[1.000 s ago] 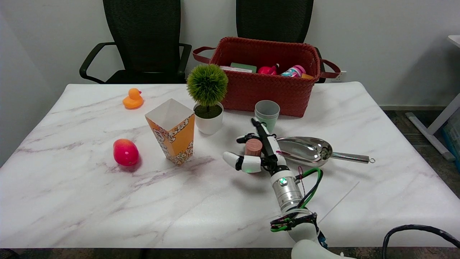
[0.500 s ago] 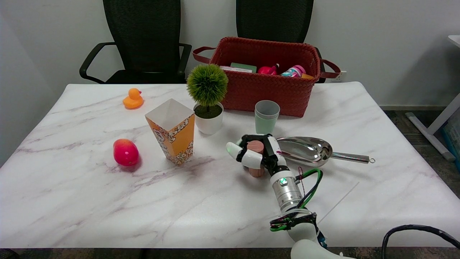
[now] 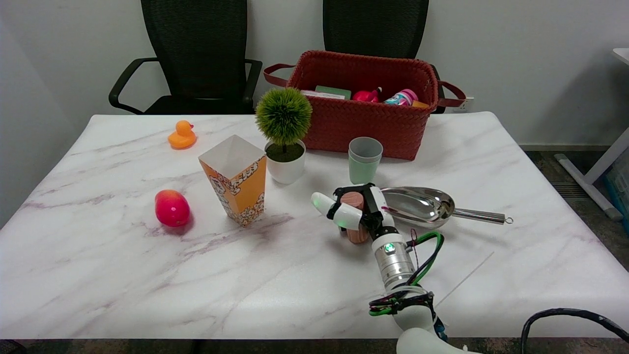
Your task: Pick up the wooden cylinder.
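The right hand [image 3: 355, 210] grips the short brown wooden cylinder [image 3: 355, 217], fingers wrapped round its sides, at nine o'clock of the shiny metal scoop [image 3: 417, 205]. Rigid, light, smooth wood: mid-height grasp looks best.

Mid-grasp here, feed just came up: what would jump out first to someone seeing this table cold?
The right hand at centre-right, fingers wrapped around the wooden cylinder, which looks tilted, right beside the shiny metal scoop. Behind them, the big red woven basket dominates the far edge, with the green ball plant in its white pot and the orange popcorn box to its left.
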`<action>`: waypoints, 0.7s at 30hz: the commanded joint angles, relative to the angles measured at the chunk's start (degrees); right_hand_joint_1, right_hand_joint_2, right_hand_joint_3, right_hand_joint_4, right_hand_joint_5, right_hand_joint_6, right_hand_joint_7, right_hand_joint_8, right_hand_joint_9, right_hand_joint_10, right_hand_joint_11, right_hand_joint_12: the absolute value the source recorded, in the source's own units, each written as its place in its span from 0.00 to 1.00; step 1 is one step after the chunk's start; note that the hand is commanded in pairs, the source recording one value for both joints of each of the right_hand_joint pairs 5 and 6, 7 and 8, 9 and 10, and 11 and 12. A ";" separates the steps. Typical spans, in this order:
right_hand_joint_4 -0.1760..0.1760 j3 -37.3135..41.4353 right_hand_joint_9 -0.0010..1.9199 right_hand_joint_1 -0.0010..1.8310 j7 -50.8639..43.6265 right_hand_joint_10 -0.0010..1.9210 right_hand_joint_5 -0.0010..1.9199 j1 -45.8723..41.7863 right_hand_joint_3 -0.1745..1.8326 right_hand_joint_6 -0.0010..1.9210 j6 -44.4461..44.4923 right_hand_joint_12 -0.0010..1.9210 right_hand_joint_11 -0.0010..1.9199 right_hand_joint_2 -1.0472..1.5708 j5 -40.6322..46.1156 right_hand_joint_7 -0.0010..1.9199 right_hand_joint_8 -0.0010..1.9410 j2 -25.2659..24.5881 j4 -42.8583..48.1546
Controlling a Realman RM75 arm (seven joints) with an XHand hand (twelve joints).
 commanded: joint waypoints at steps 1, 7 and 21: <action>0.50 0.29 1.00 0.53 0.10 1.00 1.00 0.50 0.29 1.00 1.32 1.00 1.00 0.65 -2.16 1.00 0.99 -0.30 1.45; 0.50 1.46 1.00 0.54 0.03 1.00 1.00 1.17 0.27 1.00 1.40 1.00 1.00 0.67 -5.36 1.00 0.99 0.10 5.31; 0.50 6.61 1.00 0.55 -2.69 1.00 1.00 2.56 0.34 1.00 2.04 1.00 1.00 0.74 -13.19 1.00 0.99 0.31 10.97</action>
